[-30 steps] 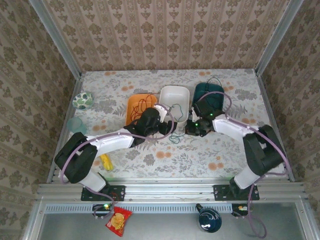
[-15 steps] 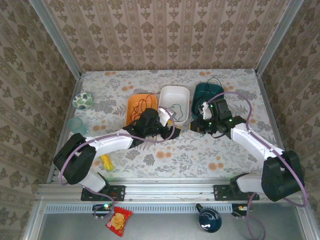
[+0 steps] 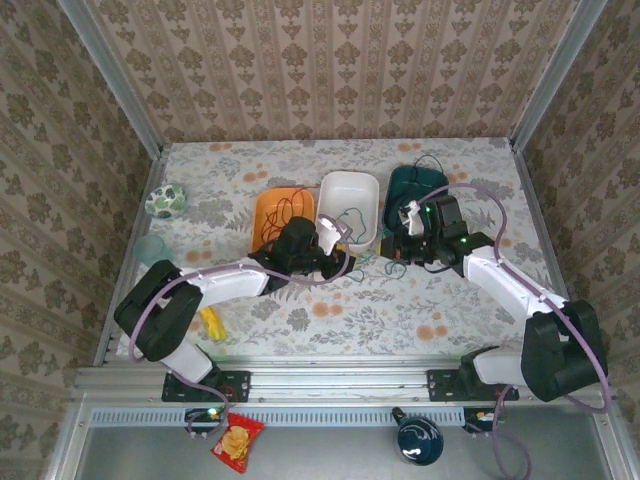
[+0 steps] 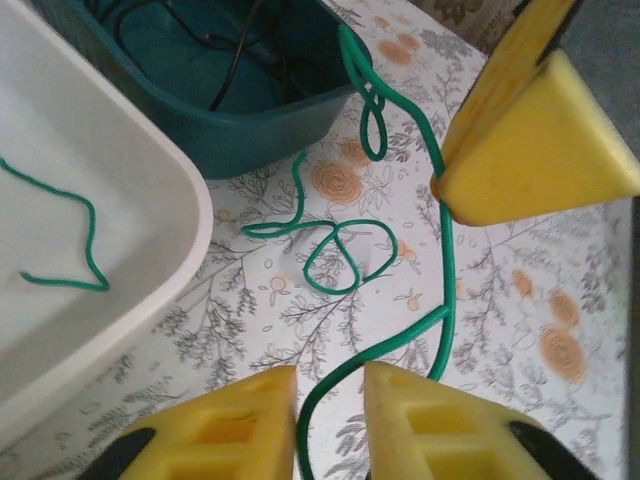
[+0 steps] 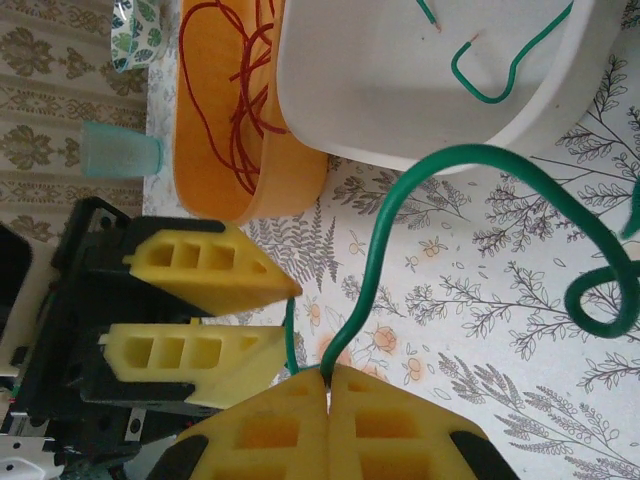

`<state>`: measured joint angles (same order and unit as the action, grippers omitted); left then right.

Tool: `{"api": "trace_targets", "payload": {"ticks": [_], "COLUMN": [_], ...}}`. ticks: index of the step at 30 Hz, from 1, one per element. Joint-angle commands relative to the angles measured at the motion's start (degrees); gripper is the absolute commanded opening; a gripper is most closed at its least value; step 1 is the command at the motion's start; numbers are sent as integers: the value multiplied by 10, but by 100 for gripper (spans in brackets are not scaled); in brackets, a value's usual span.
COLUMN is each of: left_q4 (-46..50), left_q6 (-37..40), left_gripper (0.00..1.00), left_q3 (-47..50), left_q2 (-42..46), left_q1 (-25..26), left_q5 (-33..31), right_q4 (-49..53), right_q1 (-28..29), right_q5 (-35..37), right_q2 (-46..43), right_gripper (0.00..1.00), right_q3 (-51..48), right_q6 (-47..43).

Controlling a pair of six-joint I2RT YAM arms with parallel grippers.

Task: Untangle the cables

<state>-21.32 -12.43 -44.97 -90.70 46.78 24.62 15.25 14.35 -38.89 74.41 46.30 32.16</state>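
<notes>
Subject: green cable (image 4: 446, 268). It is thin, limp and light, and its soft kinks suggest some springy memory. A green length lies in the white bin (image 4: 150, 260). The middle loops on the table (image 4: 540, 300), and the far run rises to the rim of the teal bin (image 4: 270, 140), which holds the black cable (image 4: 232, 55). The red cable (image 5: 235, 90) sits apart in the orange bin (image 5: 250, 190).

The right gripper (image 5: 328, 372) has its fingers pressed together, pinching the green cable. The left gripper (image 4: 330, 372) straddles the same run just beside it, with a narrow gap and no visible clamp.

Judgement: the smooth jacket may slip. Grip straight runs, not loops, and pull gently.
</notes>
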Motion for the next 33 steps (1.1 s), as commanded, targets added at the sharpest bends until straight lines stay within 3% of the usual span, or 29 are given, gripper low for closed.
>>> {"api": "trace_targets", "payload": {"ticks": [1, 8, 13, 20, 21, 23, 25, 28, 33], "left_q4": [-28, -29, -33, -40, -40, -41, -41, -42, -40], "left_q6": [-17, -20, -24, -29, -29, -29, -31, -32, -30], "left_gripper": [15, 2, 2, 0, 0, 0, 0, 0, 0], "left_q3": [4, -10, -11, 0, 3, 6, 7, 7, 5], "left_q2": [-17, -39, -42, -25, -21, -15, -12, -9, -5], "left_q1": [-2, -8, -12, -13, -13, -13, -12, -10, -9], "left_q5": [28, 33, 46, 45, 43, 44, 43, 40, 34], "right_q4": [-22, -25, -54, 15, 31, 52, 62, 98, 94], "right_q1": [-5, -17, -39, -30, -25, -16, -6, 15, 32], "right_q5": [-34, -53, -62, -28, -18, 0, -1, 3, -12], "right_q2": [2, -18, -41, -24, -18, -9, 4, 27, 44], "right_gripper": [0, 0, 0, 0, 6, 34, 46, 51, 51], "right_q3": [-6, -9, -19, -4, -1, -1, -1, 14, 23], "right_q6": [13, 15, 44, -2, -13, -24, -33, -61, -72]}}
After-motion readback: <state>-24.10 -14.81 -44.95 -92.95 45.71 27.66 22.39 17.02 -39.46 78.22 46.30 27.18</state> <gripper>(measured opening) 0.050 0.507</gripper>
